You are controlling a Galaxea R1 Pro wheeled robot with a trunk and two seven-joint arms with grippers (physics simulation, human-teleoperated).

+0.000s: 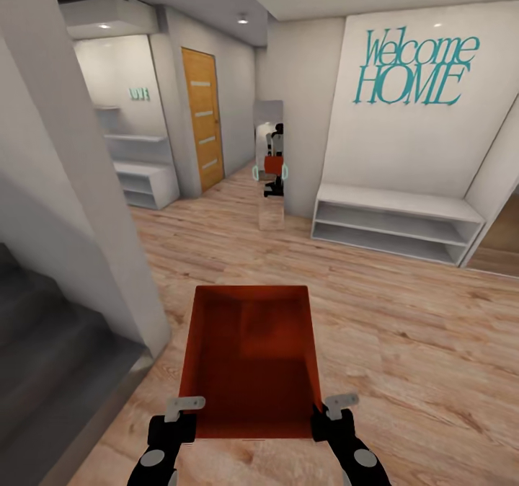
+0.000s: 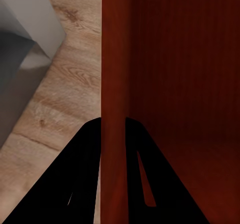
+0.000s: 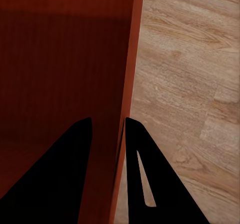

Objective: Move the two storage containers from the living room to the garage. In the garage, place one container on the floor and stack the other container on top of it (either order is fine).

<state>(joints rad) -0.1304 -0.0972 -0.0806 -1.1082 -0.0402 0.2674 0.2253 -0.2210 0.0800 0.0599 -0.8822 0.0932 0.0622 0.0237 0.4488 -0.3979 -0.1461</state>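
Storage container (image 1: 249,360): orange-red, open-topped, carried level in front of the robot above the light wood-plank floor (image 1: 404,342), long axis pointing ahead. Interior bare, base finely ribbed.

Left hand (image 1: 180,410): clamped on the container's left wall near the near corner, one finger inside, one outside; the left wrist view shows the thin wall (image 2: 112,109) running between the two dark fingers (image 2: 75,179).

Right hand (image 1: 333,408): clamped likewise on the right wall at the near corner; the right wrist view shows the rim (image 3: 131,84) pinched between the fingers (image 3: 145,174).

Surroundings, left: white wall corner (image 1: 108,241) close beside the container's left edge, with dark grey stairs (image 1: 50,356) behind it.

Surroundings, right: broad open planking, well apart from the low white shelf bench (image 1: 396,223) under the teal "Welcome HOME" lettering (image 1: 414,68).

Ahead: open corridor of planking toward a narrow standing mirror (image 1: 270,165), reflecting the robot with the red bin, and a wooden door (image 1: 202,118) beyond it on the left; white shelving (image 1: 148,176) stands beside that door.
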